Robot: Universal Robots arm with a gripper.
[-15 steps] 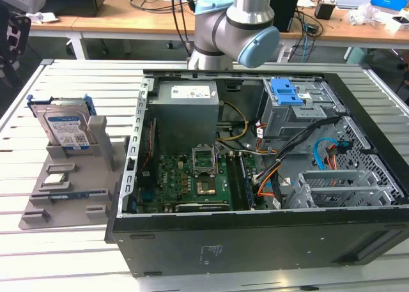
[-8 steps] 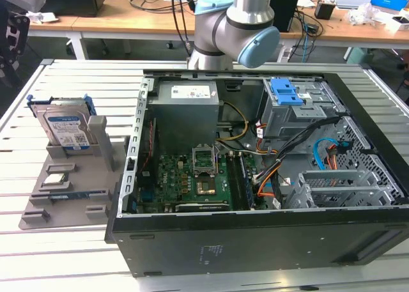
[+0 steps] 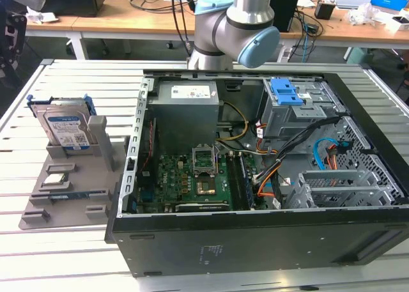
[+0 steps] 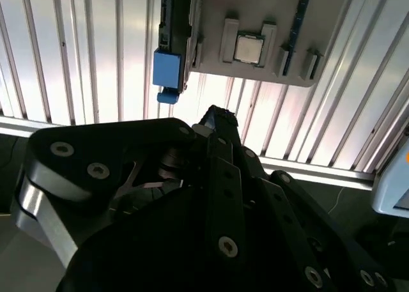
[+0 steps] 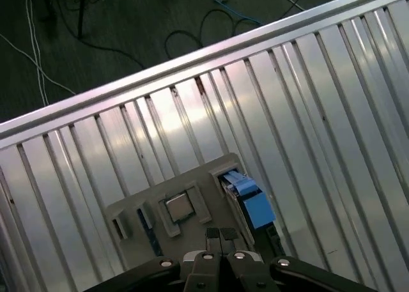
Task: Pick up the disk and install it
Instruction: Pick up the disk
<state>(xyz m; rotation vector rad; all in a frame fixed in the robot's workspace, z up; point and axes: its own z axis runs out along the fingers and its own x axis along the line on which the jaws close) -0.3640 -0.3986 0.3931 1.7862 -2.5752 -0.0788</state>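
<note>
Disk [image 3: 64,131] on edge in a slot of the grey holder [image 3: 89,177], at the exterior view's left, on the slatted table [image 3: 64,260]. Near the open case [image 3: 255,244], not inside it. Flat, rectangular, silver-grey metal, framed by blue plastic rails. White-and-blue label on the broad face turned toward the exterior camera, with dark barcode blocks; print too small to make out, no brand legible.

In the first wrist view, disk [image 5: 254,206] edge-on from above, a blue rail end jutting past the holder's edge. Much the same in the second wrist view, with the blue rail end beside the holder. No label face visible there.

Small square silver chip [image 3: 56,179] flat in a pocket of the same holder, near the disk yet apart from it.

Gripper [image 5: 220,236] clenched on nothing, fingertips pressed together. Hanging well above the holder, touching neither disk nor chip.

Arm [image 3: 227,23] behind the case, at the top of the exterior view.
</note>
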